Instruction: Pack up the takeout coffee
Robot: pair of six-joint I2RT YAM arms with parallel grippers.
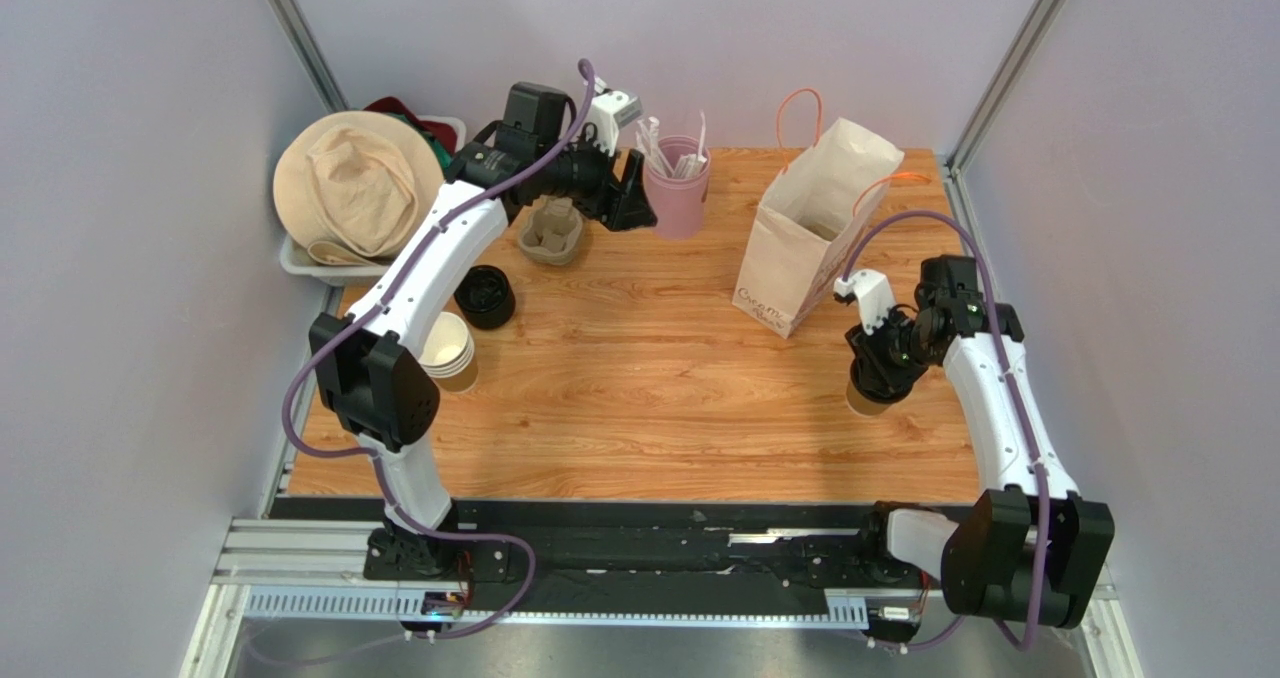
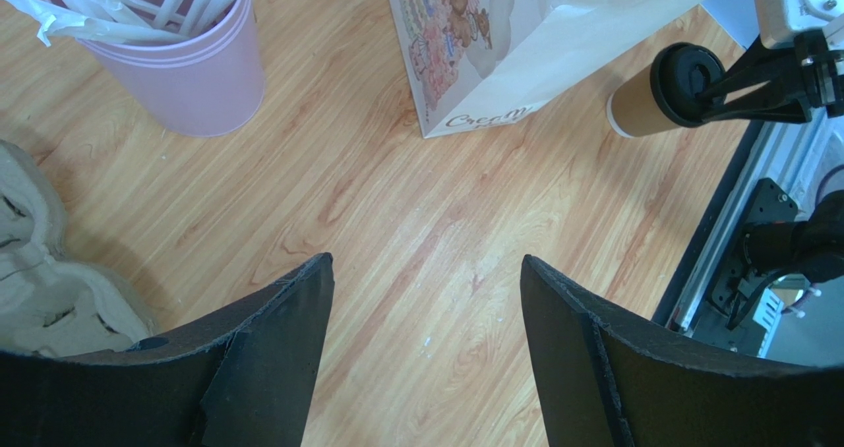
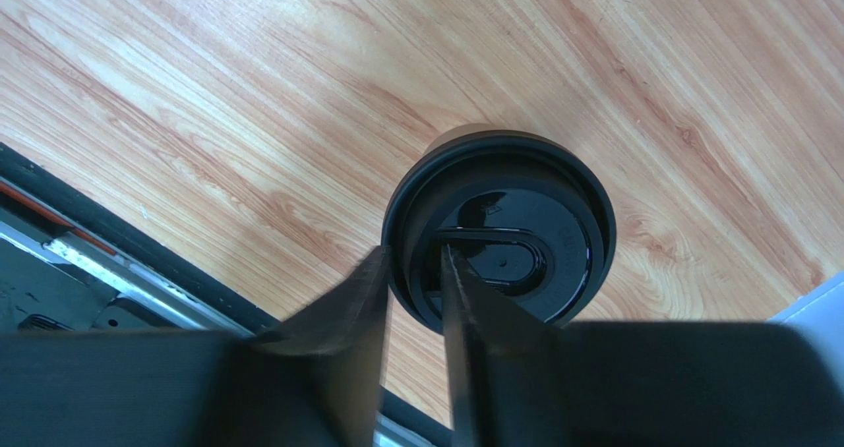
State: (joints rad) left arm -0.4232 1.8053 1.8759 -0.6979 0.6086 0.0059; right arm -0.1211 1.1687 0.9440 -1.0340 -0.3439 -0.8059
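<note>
The takeout coffee (image 1: pixel 864 401) is a brown kraft cup standing at the right of the table, capped with a black round lid (image 3: pixel 515 220). In the left wrist view the coffee (image 2: pixel 639 106) shows beside the bag. My right gripper (image 3: pixel 411 252) hangs right over it, jaws slightly parted astride the lid's near rim, one finger outside the rim and one over the lid's top. My left gripper (image 2: pixel 426 264) hovers open and empty over bare wood at the far side, near the pink cup (image 1: pixel 676 183).
A white paper bag (image 1: pixel 812 228) with orange handles stands open behind the coffee. A pulp cup carrier (image 1: pixel 552 233), a black lid stack (image 1: pixel 484 296) and nested paper cups (image 1: pixel 448 351) sit at left. A hat (image 1: pixel 353 183) fills the bin at far left.
</note>
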